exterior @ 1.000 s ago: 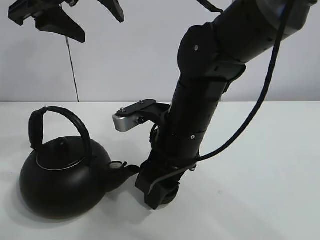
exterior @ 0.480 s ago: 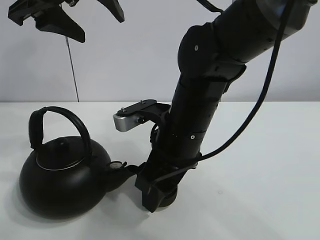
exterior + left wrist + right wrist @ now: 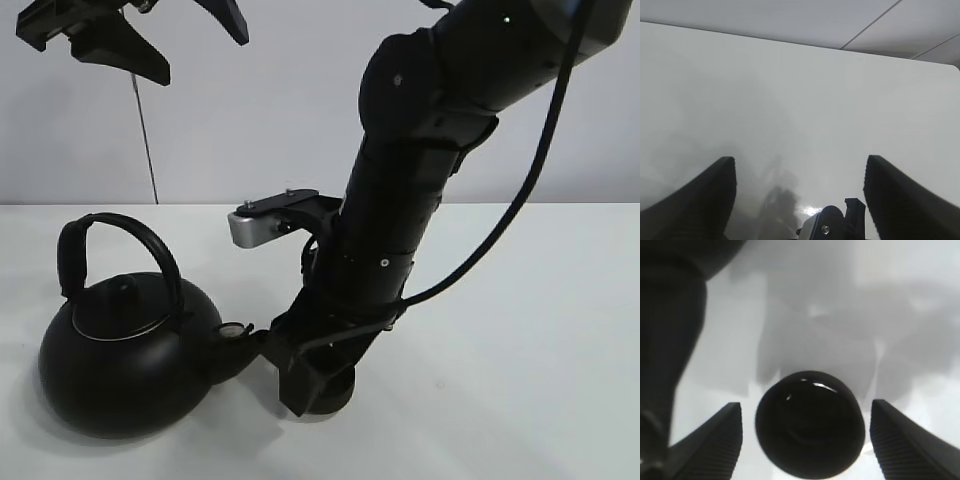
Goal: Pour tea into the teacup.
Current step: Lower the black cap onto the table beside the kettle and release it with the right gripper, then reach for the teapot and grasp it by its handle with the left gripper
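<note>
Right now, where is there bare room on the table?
Bare: the table right of the right arm, and behind the kettle toward the wall. Crowded: front left, its spout close to the teacup inside the right gripper.

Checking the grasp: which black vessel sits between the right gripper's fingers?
The small handleless teacup, inside the open right gripper; the big kettle with the arched handle sits outside it.
</note>
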`<state>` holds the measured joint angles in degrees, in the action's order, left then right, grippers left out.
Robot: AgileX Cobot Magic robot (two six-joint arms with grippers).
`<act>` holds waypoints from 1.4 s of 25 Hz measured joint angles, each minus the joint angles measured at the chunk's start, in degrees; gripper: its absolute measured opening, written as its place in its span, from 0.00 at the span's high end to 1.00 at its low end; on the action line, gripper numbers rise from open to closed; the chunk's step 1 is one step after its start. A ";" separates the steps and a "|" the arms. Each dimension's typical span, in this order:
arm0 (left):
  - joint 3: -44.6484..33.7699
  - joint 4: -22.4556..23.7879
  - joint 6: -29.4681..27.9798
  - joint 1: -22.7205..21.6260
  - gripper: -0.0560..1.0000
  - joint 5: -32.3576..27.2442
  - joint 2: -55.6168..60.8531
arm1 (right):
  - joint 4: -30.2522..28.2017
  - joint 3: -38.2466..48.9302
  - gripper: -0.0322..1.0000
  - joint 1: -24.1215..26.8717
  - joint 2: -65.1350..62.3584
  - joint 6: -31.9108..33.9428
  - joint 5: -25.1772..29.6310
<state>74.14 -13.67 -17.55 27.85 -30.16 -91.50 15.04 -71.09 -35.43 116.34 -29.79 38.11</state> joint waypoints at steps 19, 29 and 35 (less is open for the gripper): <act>0.00 0.00 0.00 0.00 0.45 0.00 0.00 | 10.30 0.00 0.49 12.81 -13.38 4.49 10.84; 0.00 0.00 0.00 0.00 0.45 0.00 0.00 | 9.93 0.00 0.49 26.09 -23.32 6.18 19.12; 0.00 0.00 0.00 0.00 0.45 0.00 0.00 | 10.11 0.00 0.49 28.19 -25.47 6.18 22.06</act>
<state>74.14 -13.67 -17.55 27.85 -30.16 -91.50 25.15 -71.09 -7.24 90.87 -23.61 60.18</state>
